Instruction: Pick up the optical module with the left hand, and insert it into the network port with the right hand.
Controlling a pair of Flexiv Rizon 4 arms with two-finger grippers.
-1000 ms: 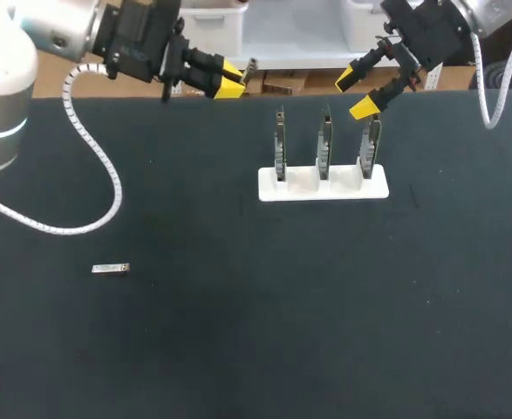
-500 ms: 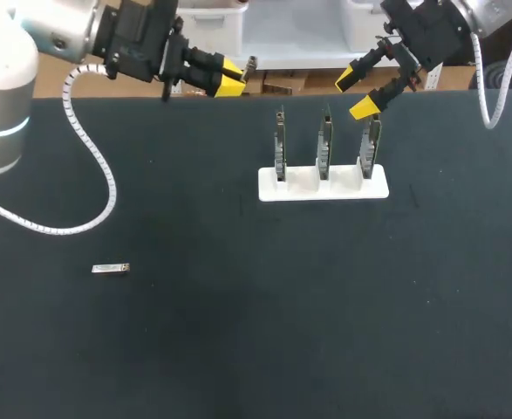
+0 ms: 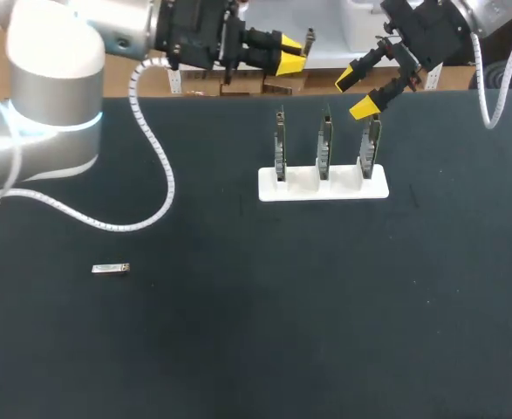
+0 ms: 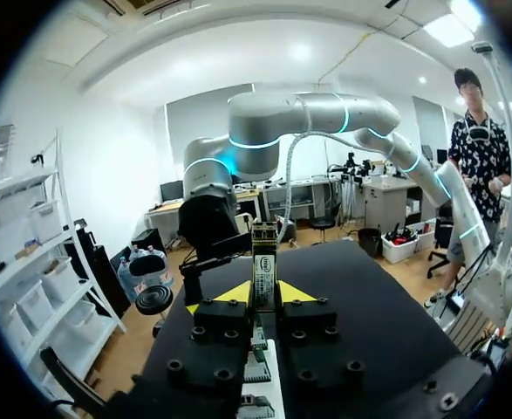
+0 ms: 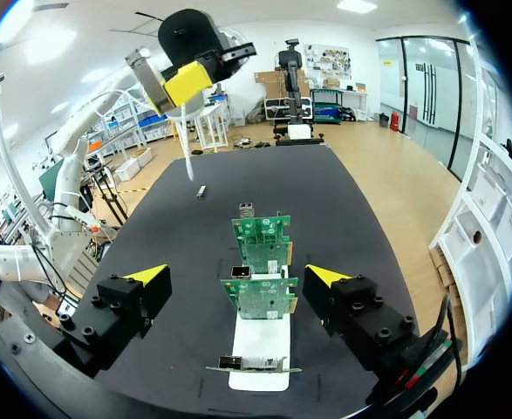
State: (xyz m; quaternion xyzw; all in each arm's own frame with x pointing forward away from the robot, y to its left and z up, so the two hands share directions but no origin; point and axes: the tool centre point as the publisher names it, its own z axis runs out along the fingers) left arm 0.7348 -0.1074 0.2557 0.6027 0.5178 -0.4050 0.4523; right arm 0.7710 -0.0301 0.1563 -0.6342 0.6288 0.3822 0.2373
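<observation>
- Now, nearest the camera in the head view, a loose optical module (image 3: 112, 268) is lying flat on the black table (image 3: 325, 332), well apart from both arms. I am leaving it alone, since I am carrying one.
- Further back, the white stand (image 3: 323, 185) is holding three network cards (image 3: 324, 140) upright in a row. In the right wrist view each card is showing a metal network port (image 5: 238, 272), and I am judging one of those to be the target.
- Above the card at the right end of the row, the right gripper (image 3: 355, 92) is hanging with its fingers spread wide and nothing between them.
- At the table's far edge, the left gripper (image 3: 290, 54) is clamping the held optical module (image 4: 264, 272) narrowly between its yellow tips, with the module sticking out past them.
- I am reading the step in hand as the hand-over. To do it well, I am planning to bring that free end squarely between the right fingers. The right should close on the part clear of the left tips, and the left should release only once the right grip is looking firm.
- I am also minding which end is facing the port; I cannot tell that from these views.
</observation>
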